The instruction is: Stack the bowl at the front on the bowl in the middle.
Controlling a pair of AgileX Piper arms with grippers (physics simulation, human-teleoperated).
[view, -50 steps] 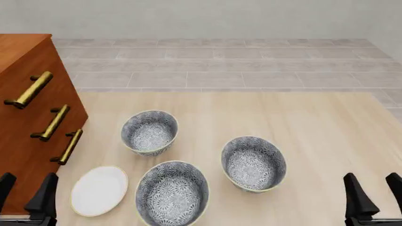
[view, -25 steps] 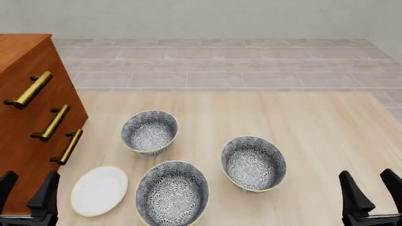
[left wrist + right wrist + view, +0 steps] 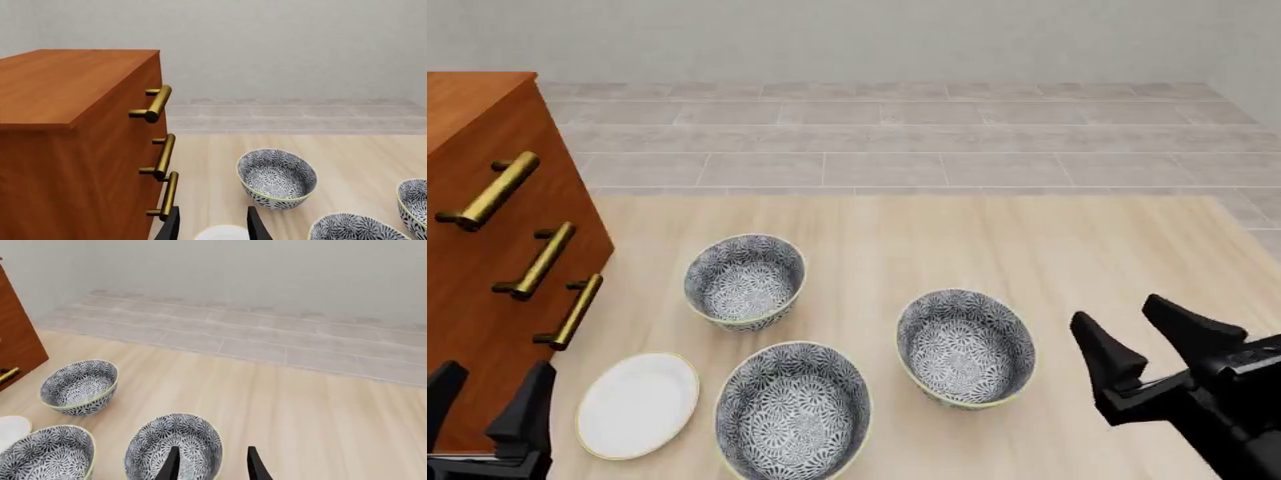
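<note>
Over the last second the right claw (image 3: 1145, 338) has risen from the table's near edge and swung forward and leftward, so it now hangs just to the right of the right-hand bowl (image 3: 965, 347); its two black fingers are spread wide and hold nothing. This looks like the start of a reach, with no bowl touched yet. The bowl at the front (image 3: 793, 411), deep, grey-and-white floral with a pale yellow rim, sits well to the claw's left and nearer the camera. The bowl in the middle (image 3: 745, 281) is the right-hand one, just left of the claw. The right-hand bowl stands between the claw and the front bowl, so the reach will probably need to pass over it. The left claw (image 3: 486, 402) has not moved, fingers apart and empty, with a white plate (image 3: 638, 404) just to its right and a wooden drawer cabinet (image 3: 487, 250) with brass handles beside it.
</note>
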